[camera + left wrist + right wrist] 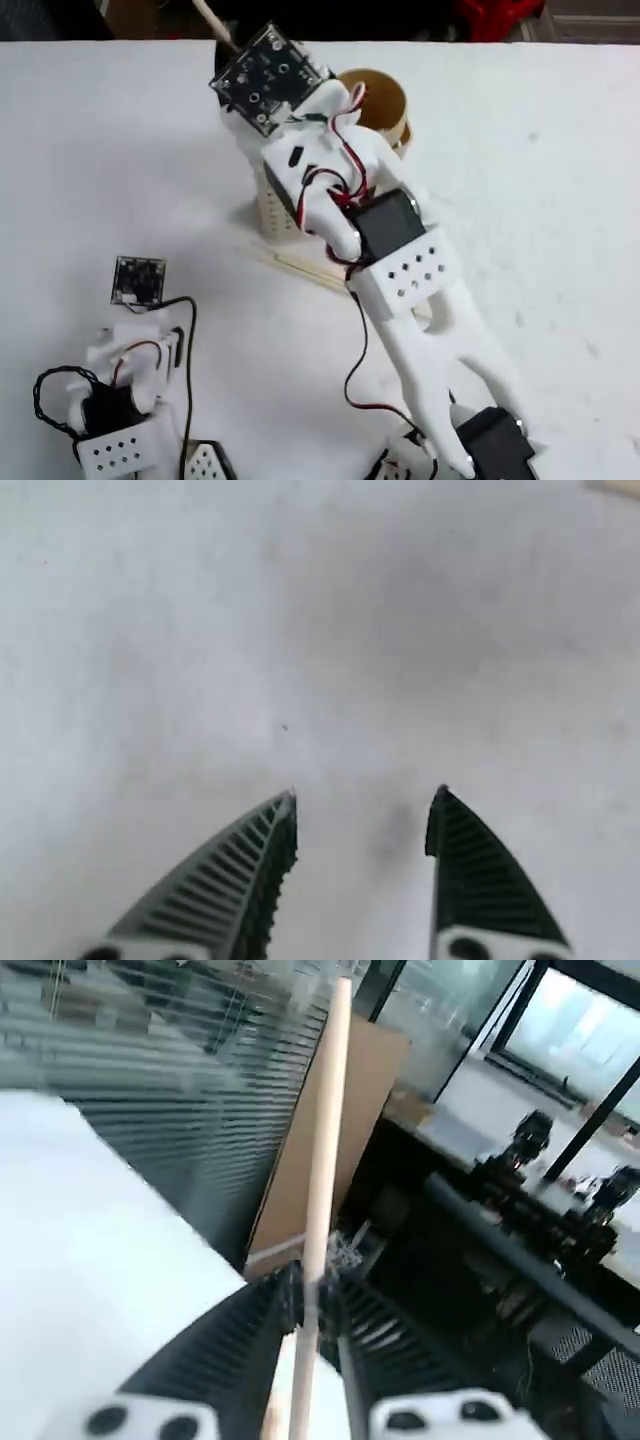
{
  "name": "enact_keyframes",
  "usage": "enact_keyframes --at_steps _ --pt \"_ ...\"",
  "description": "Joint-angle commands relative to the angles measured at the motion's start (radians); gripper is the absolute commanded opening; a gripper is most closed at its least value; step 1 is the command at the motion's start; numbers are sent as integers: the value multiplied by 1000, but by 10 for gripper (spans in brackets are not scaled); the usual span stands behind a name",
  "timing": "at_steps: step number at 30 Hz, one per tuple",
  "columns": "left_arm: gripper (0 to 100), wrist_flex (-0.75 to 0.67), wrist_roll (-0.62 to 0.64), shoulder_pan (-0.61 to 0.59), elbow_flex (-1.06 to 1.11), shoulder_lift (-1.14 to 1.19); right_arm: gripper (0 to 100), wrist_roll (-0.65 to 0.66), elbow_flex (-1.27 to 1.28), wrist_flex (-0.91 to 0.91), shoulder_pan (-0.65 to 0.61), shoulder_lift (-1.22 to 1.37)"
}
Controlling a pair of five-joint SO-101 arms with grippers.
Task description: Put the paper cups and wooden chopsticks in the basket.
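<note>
The right gripper (312, 1305) is clamped tight on a wooden chopstick (325, 1140), its jaws closed around the lower shaft while the stick pokes up and away past them. From above, the right arm (400, 260) stretches across the white table (100, 150) towards its far edge, with the chopstick's tip jutting out beyond the wrist. Under that arm sits the white lattice basket (272, 205), and a brown paper cup (385, 98) stands upright just behind it, partly hidden. The left gripper (365, 798) hangs over bare table, jaws spread wide, holding nothing.
</note>
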Motion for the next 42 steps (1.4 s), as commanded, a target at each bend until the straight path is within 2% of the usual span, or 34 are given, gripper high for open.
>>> enact_keyframes --at_steps 1,8,10,20,27,31,34,42 --pt "219 3 -3 -5 -3 -4 17 -107 -54 -22 15 -1" --pt "219 3 -3 -5 -3 -4 17 -387 61 -68 61 73" --pt "219 3 -3 -5 -3 -4 17 -430 97 -90 73 88" --pt "219 3 -3 -5 -3 -4 17 -393 322 -96 73 -4" --pt "219 3 -3 -5 -3 -4 17 -387 568 -222 94 -171" --pt "219 3 -3 -5 -3 -4 19 -304 586 -223 111 -185" --pt "219 3 -3 -5 -3 -4 19 -295 582 -222 113 -188" --pt "219 3 -3 -5 -3 -4 191 -295 582 -134 108 -225"
